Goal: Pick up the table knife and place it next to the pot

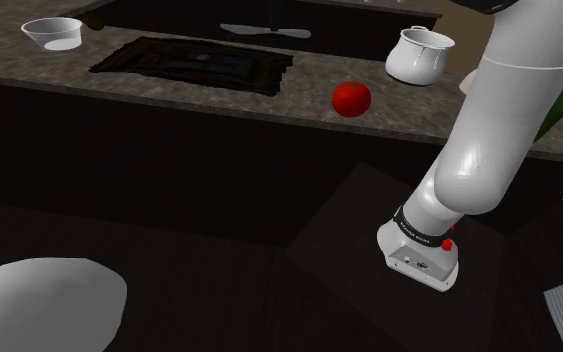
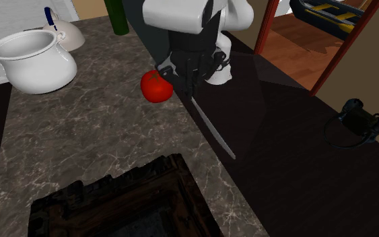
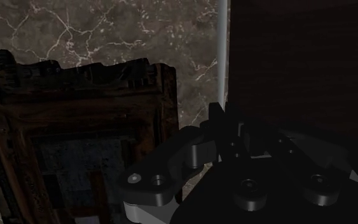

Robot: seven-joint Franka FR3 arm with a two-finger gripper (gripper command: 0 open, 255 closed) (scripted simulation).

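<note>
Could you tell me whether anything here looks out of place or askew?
Only the table knife: it isn't lying flat but hangs slanted from the tool clasping it, its blade running along the edge of the counter, near the tomato. Nothing looks spilled.

Qty: 1 pot (image 1: 419, 55), 1 tomato (image 1: 351, 98).

Slim grey table knife (image 2: 215, 131), clasped by the claw (image 2: 188, 89), slants apart from the white pot (image 2: 33, 60).

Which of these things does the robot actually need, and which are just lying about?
Needed: knife, gripper clasping it, pot.
Lying about: tomato, bowl, dark tray, green bottle.
</note>
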